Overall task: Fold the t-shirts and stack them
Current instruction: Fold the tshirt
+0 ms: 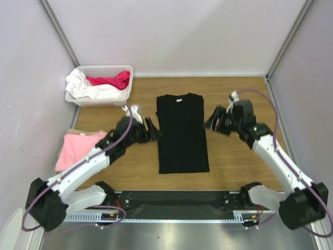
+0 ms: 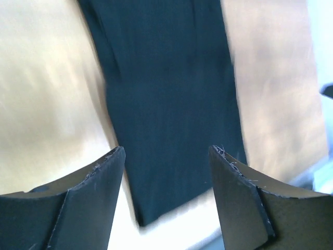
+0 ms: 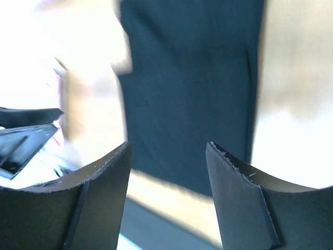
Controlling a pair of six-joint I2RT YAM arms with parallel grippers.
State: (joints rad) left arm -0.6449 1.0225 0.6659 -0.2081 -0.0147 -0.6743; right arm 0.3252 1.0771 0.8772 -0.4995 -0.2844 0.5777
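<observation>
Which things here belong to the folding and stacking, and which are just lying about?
Job: black t-shirt, sleeves folded in, at centre; pink t-shirt, folded, at the left; left gripper and right gripper, open, either side of the black one.
Also the job: basket, far left, holding white t-shirt and red t-shirt.
Lying about: none of these.

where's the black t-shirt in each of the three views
Top external: the black t-shirt lies mid-table as a long narrow strip.
Left wrist: it runs from the top edge down to the lower middle.
Right wrist: it fills the upper middle.
Shared landmark: the wooden table, bare on both sides of it.
</observation>
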